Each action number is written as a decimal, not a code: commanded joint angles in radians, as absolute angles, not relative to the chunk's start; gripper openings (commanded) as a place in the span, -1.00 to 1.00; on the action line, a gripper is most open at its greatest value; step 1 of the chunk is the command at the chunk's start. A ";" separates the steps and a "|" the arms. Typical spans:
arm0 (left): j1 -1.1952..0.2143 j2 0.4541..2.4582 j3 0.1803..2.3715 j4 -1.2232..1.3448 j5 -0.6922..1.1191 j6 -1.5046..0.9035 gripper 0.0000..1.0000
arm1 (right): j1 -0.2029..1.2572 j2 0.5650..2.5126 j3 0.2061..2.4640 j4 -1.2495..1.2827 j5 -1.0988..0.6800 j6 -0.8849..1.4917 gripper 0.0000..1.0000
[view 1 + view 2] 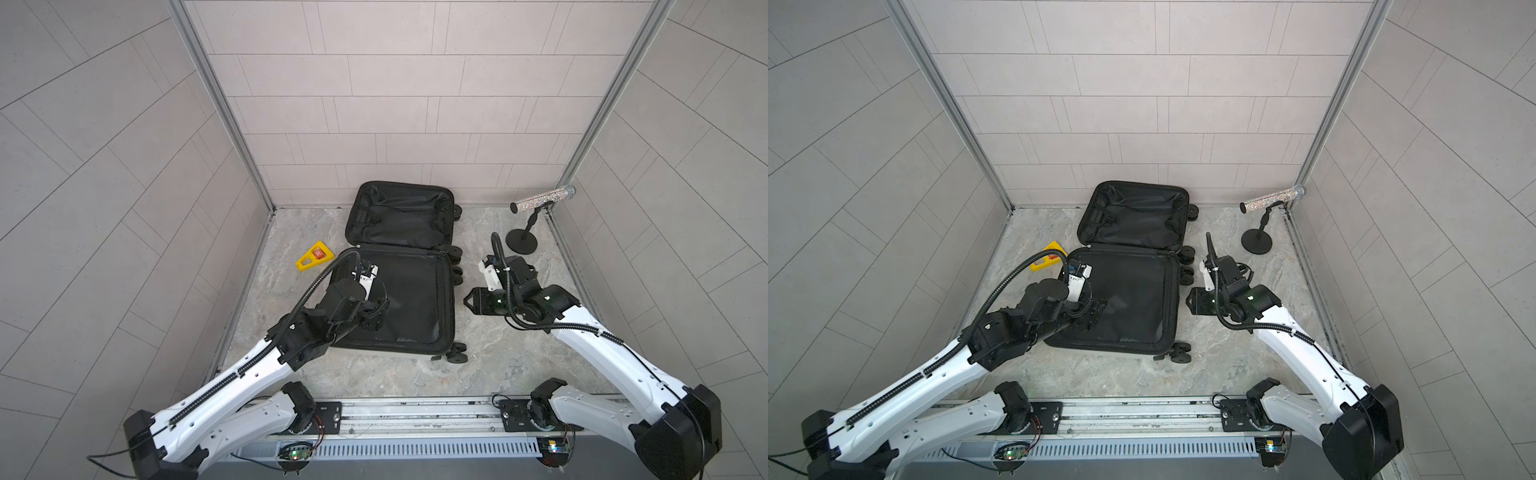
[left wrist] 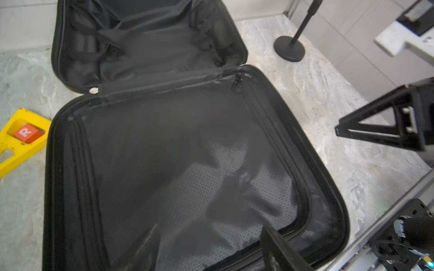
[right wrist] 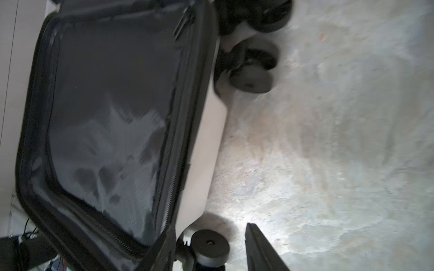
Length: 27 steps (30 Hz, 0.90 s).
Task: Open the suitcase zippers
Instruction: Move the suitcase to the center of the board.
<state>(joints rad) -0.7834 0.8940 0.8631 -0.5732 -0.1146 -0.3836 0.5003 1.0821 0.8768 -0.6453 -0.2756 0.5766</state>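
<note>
Left jaws spread empty, may snag lining (image 2: 187, 164) beneath; right jaws spread empty, may bump wheel (image 3: 210, 246) alongside, shifting suitcase (image 1: 415, 307).

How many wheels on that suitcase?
4 wheels, all on the suitcase side facing the right arm: one by the back wall, two at the hinge, one nearest us. None look hidden.

Back wall (image 1: 399, 104), left wall (image 1: 104, 187) and right wall (image 1: 685, 187): large pale grey-beige rectangular tiles with thin dark joints, laid level on the back wall. Corner posts: two plain aluminium profiles, one at the left (image 1: 226, 112) and one at the right (image 1: 612, 95), where the side walls meet the back wall. Floor (image 1: 498, 374): grey marble-look slab with pale veining, evenly lit, shadows soft.
</note>
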 commanded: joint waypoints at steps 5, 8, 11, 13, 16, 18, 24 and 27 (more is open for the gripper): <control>-0.577 0.980 0.894 -0.717 -0.047 -0.501 0.46 | 0.676 1.179 0.866 -0.590 -0.138 0.713 -0.03; -0.540 0.973 0.906 -0.712 -0.040 -0.484 0.46 | 0.676 1.216 0.870 -0.634 -0.099 0.714 -0.10; -0.492 0.968 0.915 -0.706 -0.046 -0.463 0.46 | 0.677 1.243 0.864 -0.655 -0.122 0.701 -0.49; -0.446 0.974 0.927 -0.704 -0.035 -0.452 0.46 | 0.676 1.238 0.859 -0.679 -0.114 0.700 -0.77; -0.382 0.990 0.953 -0.705 -0.021 -0.433 0.47 | 0.677 1.168 0.850 -0.728 -0.074 0.714 -1.00; -0.336 1.006 0.968 -0.693 -0.016 -0.428 0.47 | 0.677 1.092 0.827 -0.760 -0.047 0.741 -1.00; -0.212 1.082 0.974 -0.598 0.020 -0.434 0.48 | 0.676 0.897 0.737 -0.799 -0.030 0.821 -1.00; -0.167 1.116 0.973 -0.545 0.002 -0.437 0.50 | 0.676 0.841 0.749 -0.824 0.014 0.803 -0.55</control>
<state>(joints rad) -0.1982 1.0992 0.9565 -0.6140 0.0071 -0.4446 0.6697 0.8948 0.7212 -0.8001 -0.0376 0.7891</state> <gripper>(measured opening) 0.748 0.158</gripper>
